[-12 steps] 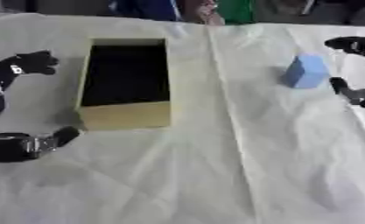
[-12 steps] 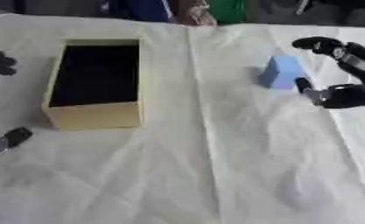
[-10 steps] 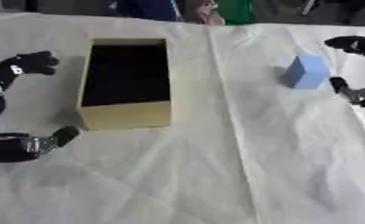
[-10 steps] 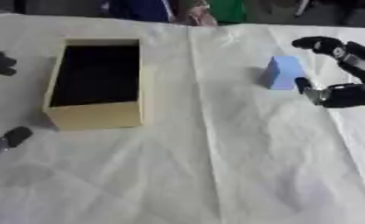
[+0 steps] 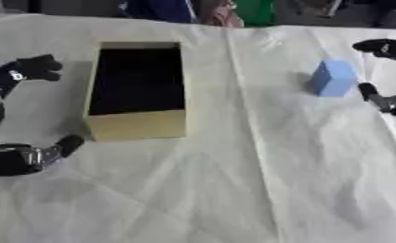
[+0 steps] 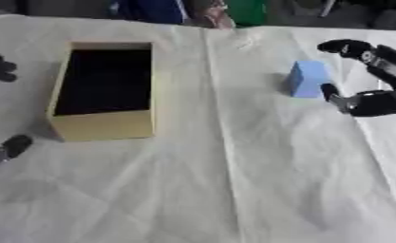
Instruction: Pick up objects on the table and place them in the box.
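While the right hand [image 6: 369,98] spreads beside the blue block [image 6: 306,79], the box [image 5: 137,90] sits apart.

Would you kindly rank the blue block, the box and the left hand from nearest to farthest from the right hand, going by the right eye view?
1. Blue block: just left of the right hand.
2. Box: across the table, left of centre.
3. Left hand: at the far left edge, beyond the box.

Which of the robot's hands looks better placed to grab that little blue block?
The right hand. It sits open right beside the light blue block, while the left hand is far across the white cloth, beyond the open tan cardboard box.
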